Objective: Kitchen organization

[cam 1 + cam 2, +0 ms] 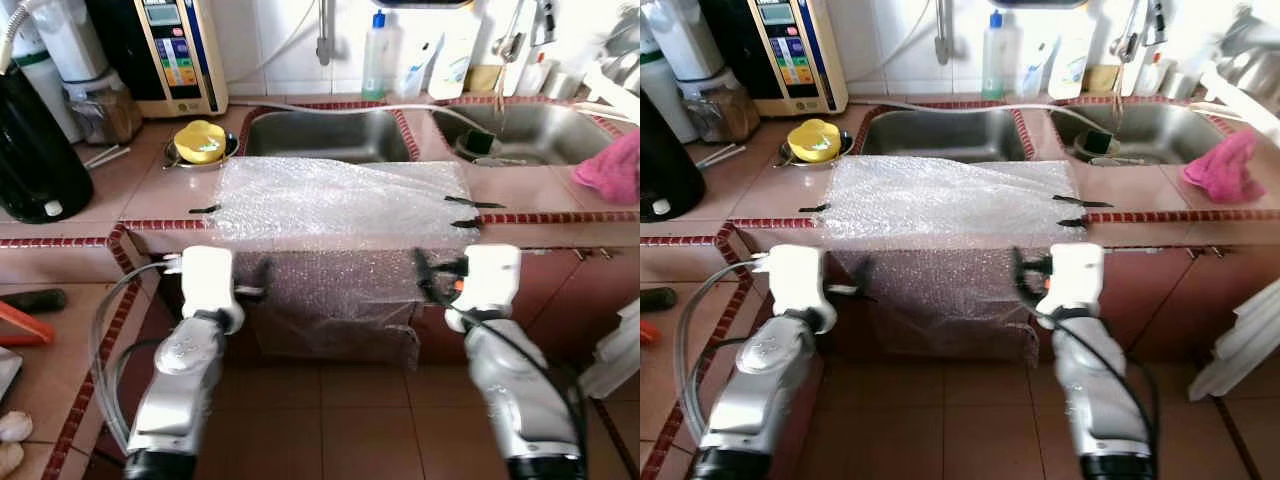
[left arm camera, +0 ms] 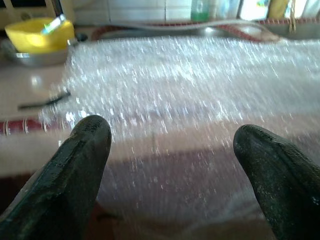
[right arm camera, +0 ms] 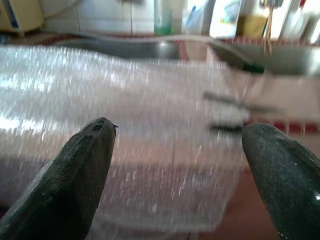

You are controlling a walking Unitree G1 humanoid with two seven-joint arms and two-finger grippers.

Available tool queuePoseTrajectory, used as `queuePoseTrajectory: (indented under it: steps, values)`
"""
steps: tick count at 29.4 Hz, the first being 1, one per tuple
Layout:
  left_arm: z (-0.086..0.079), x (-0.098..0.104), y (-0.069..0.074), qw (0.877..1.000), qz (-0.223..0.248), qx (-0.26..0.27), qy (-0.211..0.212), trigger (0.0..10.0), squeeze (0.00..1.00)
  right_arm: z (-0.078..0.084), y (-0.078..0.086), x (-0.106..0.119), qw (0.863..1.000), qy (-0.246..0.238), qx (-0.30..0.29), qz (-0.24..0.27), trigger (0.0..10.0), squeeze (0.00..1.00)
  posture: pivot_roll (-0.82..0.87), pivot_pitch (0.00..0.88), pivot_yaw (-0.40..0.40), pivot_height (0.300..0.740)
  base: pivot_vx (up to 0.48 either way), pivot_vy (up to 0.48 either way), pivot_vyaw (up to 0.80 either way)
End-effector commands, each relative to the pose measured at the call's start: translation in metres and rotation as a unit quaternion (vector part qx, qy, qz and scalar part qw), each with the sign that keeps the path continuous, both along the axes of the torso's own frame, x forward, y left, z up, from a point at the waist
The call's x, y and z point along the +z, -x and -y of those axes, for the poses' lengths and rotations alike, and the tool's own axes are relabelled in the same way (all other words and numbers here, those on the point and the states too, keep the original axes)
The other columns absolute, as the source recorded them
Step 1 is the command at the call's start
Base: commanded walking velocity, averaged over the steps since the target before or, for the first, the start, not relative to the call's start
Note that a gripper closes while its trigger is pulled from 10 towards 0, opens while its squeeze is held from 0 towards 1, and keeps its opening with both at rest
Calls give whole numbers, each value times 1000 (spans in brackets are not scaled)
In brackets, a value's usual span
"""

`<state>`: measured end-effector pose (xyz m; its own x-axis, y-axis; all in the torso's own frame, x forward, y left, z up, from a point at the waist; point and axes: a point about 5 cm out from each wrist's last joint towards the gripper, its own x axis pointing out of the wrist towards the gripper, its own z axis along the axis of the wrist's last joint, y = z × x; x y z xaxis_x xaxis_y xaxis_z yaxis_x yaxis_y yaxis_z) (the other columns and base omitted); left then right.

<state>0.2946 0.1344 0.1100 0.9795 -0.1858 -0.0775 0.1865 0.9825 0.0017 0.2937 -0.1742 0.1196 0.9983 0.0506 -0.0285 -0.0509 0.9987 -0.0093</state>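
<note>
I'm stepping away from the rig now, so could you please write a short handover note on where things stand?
Left gripper: open, empty, facing the bubble wrap below the counter edge.
Right gripper: open, empty, at the sheet's other side.
The bubble wrap is taped over the counter front, hanging down before the double sink.
Done: nothing visibly grasped.
Left: probably dealing with the sheet, then the counter's items.

We note a bubble wrap sheet (image 1: pixel 340 205) on the tabletop (image 1: pixel 160 190), draped over its near edge and hanging down the cabinet front. Behind it sit two sink basins (image 1: pixel 325 135), side by side. Left of the sheet, a bowl (image 1: pixel 200 142) rests on the tabletop. Far left stands a black kettle (image 1: pixel 175 55). A cloth (image 1: pixel 612 168) lies at right. A soap bottle (image 1: pixel 376 55) stands behind the basins. Both grippers, left gripper (image 1: pixel 262 283) and right gripper (image 1: pixel 425 278), hang before the draped sheet.
</note>
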Motion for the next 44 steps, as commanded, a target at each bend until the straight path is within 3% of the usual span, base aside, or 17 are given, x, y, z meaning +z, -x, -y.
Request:
queuePoseTrajectory:
  steps: [1, 7, 23, 31, 35, 44]
  values:
    - [-13, 0, -1, 1000, 0, 27, -12, 10000, 0, -10, -1, 3, 1000, -4, 18, 9, 10000, 0, 60, 0, 23, 740, 247, 0, 0]
    - [-13, 1, -1, 1000, 6, 26, -15, 10000, 0, -10, -1, 3, 1000, 0, 20, 9, 10000, 0, 60, 0, 20, 740, 0, 0, 0]
    - [-18, 7, -2, 999, 15, 44, -18, 10000, 0, -16, -1, 22, 997, 25, 45, 51, 10000, 0, 62, 0, 21, 740, 0, -433, 0]
    - [-20, 6, -1, 998, 13, 60, 5, 10000, 0, -17, 0, 20, 997, 29, 50, 47, 10000, 0, 62, 0, 18, 740, 0, -286, 0]
    - [-31, 10, -1, 995, -1, 102, -7, 10000, 0, -22, 2, 23, 996, 39, 67, 53, 10000, 0, 60, 0, 13, 740, 0, 0, 0]
    - [-37, 30, 17, 999, 33, 28, -29, 10000, 0, -18, 13, 24, 994, 36, 96, 39, 10000, 0, 66, 0, 20, 740, 0, 0, 391]
